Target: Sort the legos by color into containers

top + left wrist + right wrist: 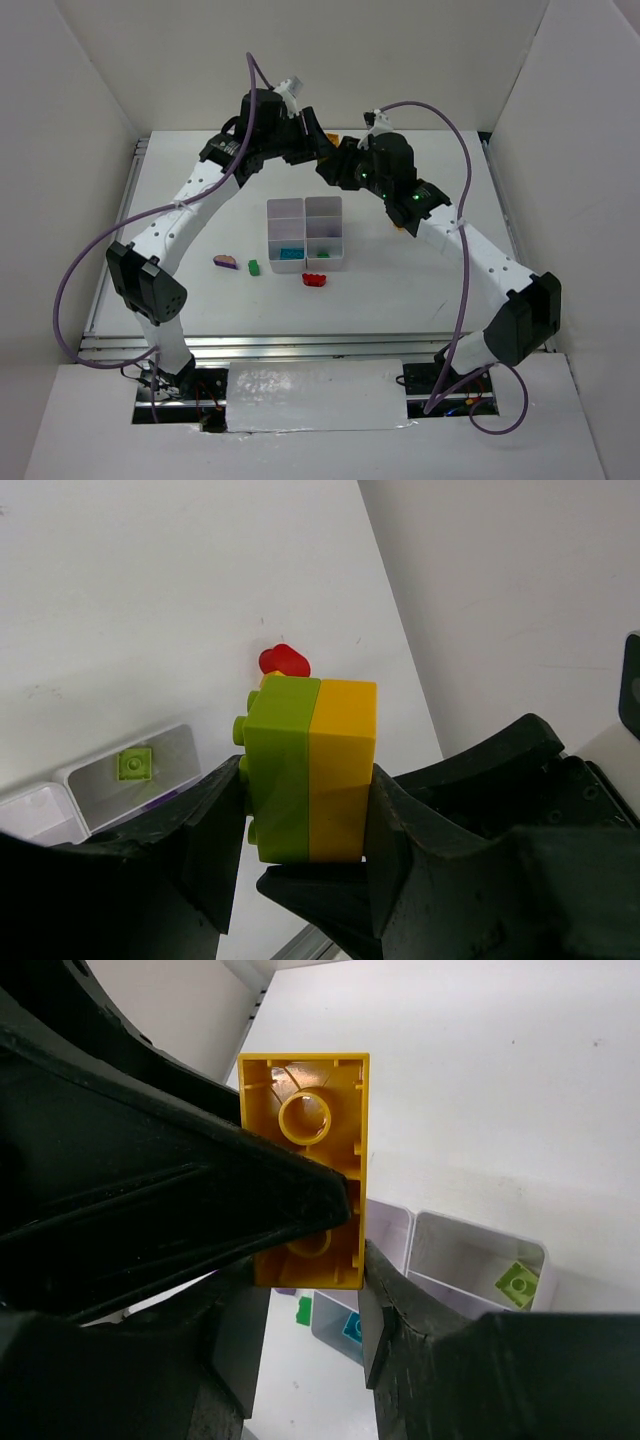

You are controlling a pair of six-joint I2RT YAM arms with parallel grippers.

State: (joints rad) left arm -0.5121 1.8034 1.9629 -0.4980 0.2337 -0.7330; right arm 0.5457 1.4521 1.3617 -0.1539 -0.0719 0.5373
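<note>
The containers [305, 215] stand mid-tabletop [400, 290]. One lego [315, 279] lies just before them, a second lego [254, 267] left of it, a third lego [226, 262] further left.

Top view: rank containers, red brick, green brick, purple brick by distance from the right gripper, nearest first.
From the right gripper:
1. containers, table centre.
2. red brick, by their near edge.
3. green brick, to their left.
4. purple brick, farthest left.

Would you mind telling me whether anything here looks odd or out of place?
Yes. Above the far side of the table, a green brick and a yellow brick are snapped together. The left gripper clamps this joined pair and the right gripper grips the yellow end. Stuck together, they cannot be sorted by color.
</note>
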